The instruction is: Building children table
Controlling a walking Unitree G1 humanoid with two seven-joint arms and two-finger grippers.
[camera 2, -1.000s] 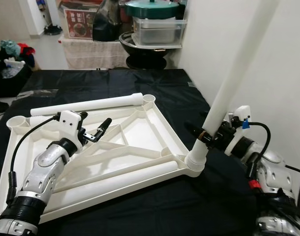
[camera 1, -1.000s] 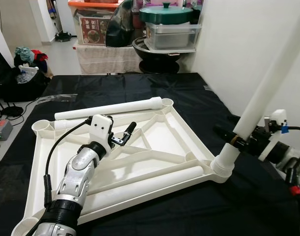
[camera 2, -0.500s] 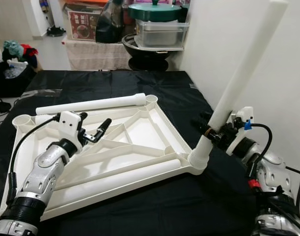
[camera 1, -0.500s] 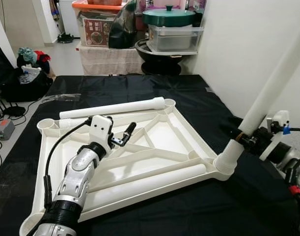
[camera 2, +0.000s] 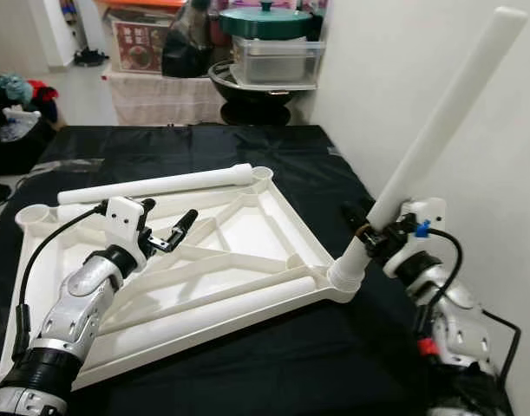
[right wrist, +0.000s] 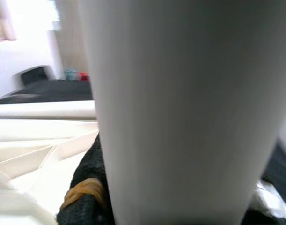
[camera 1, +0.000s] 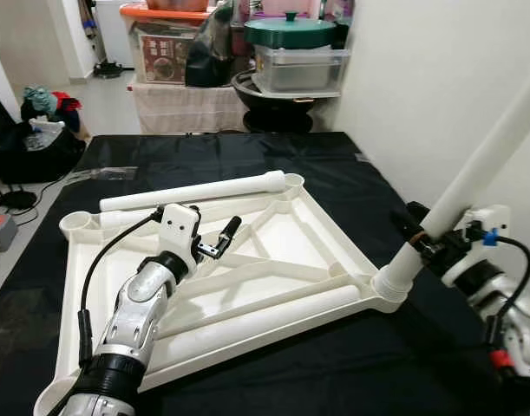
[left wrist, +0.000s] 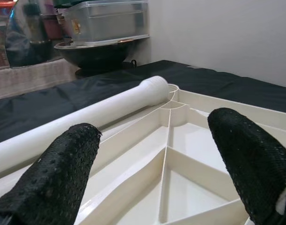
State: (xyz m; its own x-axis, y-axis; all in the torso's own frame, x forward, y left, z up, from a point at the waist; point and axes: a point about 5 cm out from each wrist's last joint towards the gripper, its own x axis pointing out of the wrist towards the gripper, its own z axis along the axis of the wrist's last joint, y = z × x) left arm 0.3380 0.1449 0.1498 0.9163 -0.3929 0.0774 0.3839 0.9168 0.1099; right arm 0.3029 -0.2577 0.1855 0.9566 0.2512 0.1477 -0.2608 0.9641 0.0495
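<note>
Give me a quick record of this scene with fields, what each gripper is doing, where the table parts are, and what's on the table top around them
surface: black cloth on a table top
tabletop: white tabletop lying underside up, ribs showing
standing leg: white leg tilted, its lower end in the tabletop's right corner socket
loose legs: one leg lying along the far edge, another leg lying inside the near edge
right gripper: right gripper shut on the standing leg just above the socket
left gripper: left gripper open, hovering over the ribs
background: green lidded pot on a clear bin
</note>
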